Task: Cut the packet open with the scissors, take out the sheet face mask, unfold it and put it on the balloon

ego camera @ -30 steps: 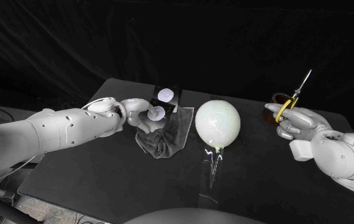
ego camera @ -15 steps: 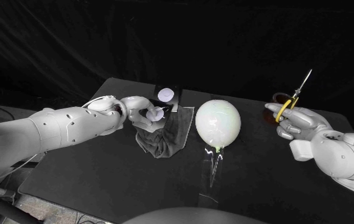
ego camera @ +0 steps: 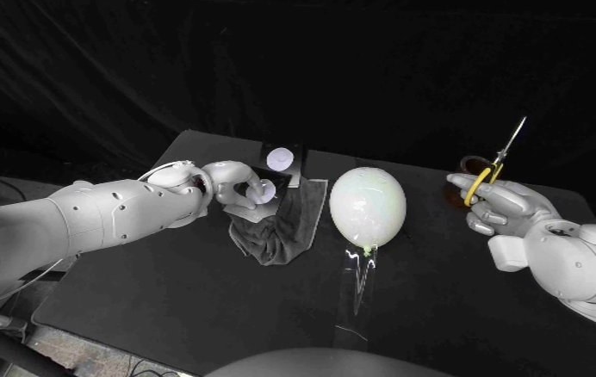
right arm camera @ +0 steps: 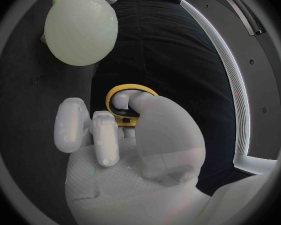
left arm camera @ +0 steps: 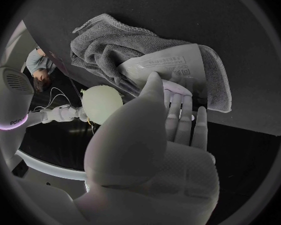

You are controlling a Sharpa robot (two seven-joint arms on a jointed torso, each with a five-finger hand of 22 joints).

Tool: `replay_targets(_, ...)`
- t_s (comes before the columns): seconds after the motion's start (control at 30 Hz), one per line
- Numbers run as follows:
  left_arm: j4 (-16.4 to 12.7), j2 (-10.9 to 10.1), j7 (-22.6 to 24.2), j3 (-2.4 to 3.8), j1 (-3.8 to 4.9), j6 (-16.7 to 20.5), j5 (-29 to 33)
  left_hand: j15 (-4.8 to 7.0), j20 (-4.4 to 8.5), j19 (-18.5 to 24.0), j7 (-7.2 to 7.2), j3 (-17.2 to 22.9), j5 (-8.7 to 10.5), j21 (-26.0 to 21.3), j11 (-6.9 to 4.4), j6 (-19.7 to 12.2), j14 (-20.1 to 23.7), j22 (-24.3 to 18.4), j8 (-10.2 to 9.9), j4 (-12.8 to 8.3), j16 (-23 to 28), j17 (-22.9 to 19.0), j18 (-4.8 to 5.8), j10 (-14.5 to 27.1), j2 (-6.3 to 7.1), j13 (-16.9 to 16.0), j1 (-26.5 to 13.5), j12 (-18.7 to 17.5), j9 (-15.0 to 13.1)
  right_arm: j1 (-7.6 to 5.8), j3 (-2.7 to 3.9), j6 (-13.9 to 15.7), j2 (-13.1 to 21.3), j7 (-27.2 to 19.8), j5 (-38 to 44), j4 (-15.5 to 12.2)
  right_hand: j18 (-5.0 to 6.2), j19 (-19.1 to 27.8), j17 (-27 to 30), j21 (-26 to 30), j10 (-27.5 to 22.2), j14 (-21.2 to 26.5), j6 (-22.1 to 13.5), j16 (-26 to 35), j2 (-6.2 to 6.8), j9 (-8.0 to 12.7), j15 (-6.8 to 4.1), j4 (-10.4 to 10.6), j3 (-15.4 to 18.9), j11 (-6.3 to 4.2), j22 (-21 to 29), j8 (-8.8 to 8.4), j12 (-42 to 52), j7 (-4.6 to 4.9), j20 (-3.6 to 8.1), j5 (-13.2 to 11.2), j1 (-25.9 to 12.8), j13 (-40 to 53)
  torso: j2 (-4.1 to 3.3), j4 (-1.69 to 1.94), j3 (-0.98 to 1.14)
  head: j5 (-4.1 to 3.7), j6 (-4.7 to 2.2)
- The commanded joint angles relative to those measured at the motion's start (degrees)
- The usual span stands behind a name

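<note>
Two hands working, well apart. Left hand (ego camera: 242, 192) sits low over a crumpled grey cloth (ego camera: 267, 235) on the left-centre of the black table (ego camera: 186, 291). Its fingers (left arm camera: 178, 105) are stretched out side by side, tips at the near edge of the packet (left arm camera: 168, 65) with the thumb alongside. I cannot tell whether it pinches the packet or only touches it. The packet lies on the cloth, its pale printed side towards the wrist camera. Just beside the cloth, towards the table's middle, stands the pale balloon (ego camera: 367, 207), knot end down. Right hand (ego camera: 503, 209) is at the table's right side, clear of the balloon, closed around the yellow-handled scissors (ego camera: 487, 179). One digit is through a handle loop and the blades point up and away.
</note>
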State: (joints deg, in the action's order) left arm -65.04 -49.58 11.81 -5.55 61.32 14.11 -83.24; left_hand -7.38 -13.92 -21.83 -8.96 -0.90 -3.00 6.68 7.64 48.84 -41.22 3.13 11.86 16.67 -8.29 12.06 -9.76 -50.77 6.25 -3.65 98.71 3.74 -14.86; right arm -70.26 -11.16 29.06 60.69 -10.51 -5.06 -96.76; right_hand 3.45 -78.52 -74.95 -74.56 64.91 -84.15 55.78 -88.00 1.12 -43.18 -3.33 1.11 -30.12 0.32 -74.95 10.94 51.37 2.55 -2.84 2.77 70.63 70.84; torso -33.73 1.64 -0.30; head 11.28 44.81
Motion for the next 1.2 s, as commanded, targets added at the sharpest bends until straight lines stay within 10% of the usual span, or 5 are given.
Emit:
replay_targets(0.03,-0.42,-0.49,0.43,-0.43,-0.64,0.06,0.71,-0.05,-0.44,2.70,0.43,-2.10,0.16,-1.23,-0.66,-0.62,4.93,-0.57,-0.48,0.32,1.99,-1.86,-0.33,1.91,2.50,0.17,-2.95,-0.38,0.14,0.01,0.04,-0.71,-0.02,-0.58,0.84,-0.10,0.81,-0.28,-10.26,-0.19,22.27,-4.82,2.47,-0.23,-0.02,-0.06,-0.32,0.14,-0.07,-0.51,-1.67,0.38,26.12,1.88,0.03,0.14,-0.66,9.14,-0.03,0.02,-0.01,-0.08,-0.13)
replay_targets(0.07,-0.71,-0.69,1.02,-0.43,-0.64,0.86,1.26,-0.53,-2.08,4.35,1.73,-5.46,0.09,-1.93,-2.11,-1.24,10.11,-0.87,-0.81,0.36,3.69,-3.23,0.51,5.22,5.43,0.29,-5.29,-0.51,0.28,0.01,0.04,-0.70,0.00,-0.58,0.86,-0.09,0.81,-0.28,-10.26,-0.19,22.27,-4.82,2.47,-0.23,-0.02,-0.06,-0.32,0.14,-0.07,-0.51,-1.67,0.38,26.12,1.88,0.03,0.14,-0.66,9.14,-0.05,0.03,-0.03,-0.16,-0.16)
replay_targets(0.33,-3.35,-2.64,4.16,-0.38,-0.74,5.67,4.02,0.13,-2.33,8.91,3.93,-10.70,0.01,-3.65,-3.80,-7.53,20.02,-1.23,-3.53,0.51,6.01,-5.82,1.14,13.61,10.23,0.62,-7.05,-0.85,1.83,0.02,0.04,-0.65,0.15,-0.55,0.97,-0.06,0.84,-0.22,-10.08,-0.10,22.25,-4.78,2.50,-0.16,-0.02,-0.05,-0.33,0.09,-0.10,-0.53,-1.59,0.38,25.99,1.86,0.04,0.14,-0.68,9.04,-0.04,0.12,-0.06,-0.32,-0.06)
replay_targets(0.73,-4.82,-4.00,3.25,-0.29,-0.84,6.19,4.25,1.57,-1.58,10.87,3.73,-11.71,-0.03,-4.28,-4.56,-14.12,25.28,-1.34,-5.57,0.57,6.34,-7.16,0.67,23.01,11.15,1.09,-6.39,-1.30,3.58,0.15,0.03,-0.74,0.08,-0.47,1.05,0.09,0.84,-0.22,-10.08,-0.10,22.25,-4.78,2.50,-0.16,-0.02,-0.05,-0.33,0.09,-0.10,-0.53,-1.59,0.38,25.99,1.86,0.04,0.14,-0.68,9.04,-0.04,0.06,-0.05,-0.17,0.19)
replay_targets(1.2,-2.77,-2.49,1.00,-0.32,-0.84,3.92,2.49,1.90,-0.92,9.35,3.28,-10.57,-0.07,-3.74,-4.21,-14.91,24.57,-0.98,-5.78,0.60,6.00,-6.92,-0.25,24.36,10.99,1.08,-5.05,-1.25,3.74,0.21,0.02,-0.96,0.00,-0.42,1.12,0.07,0.84,-0.22,-10.08,-0.10,22.25,-4.78,2.50,-0.16,-0.02,-0.05,-0.33,0.09,-0.10,-0.53,-1.59,0.38,25.99,1.86,0.04,0.14,-0.68,9.04,-0.03,-0.13,0.00,-0.10,0.32)
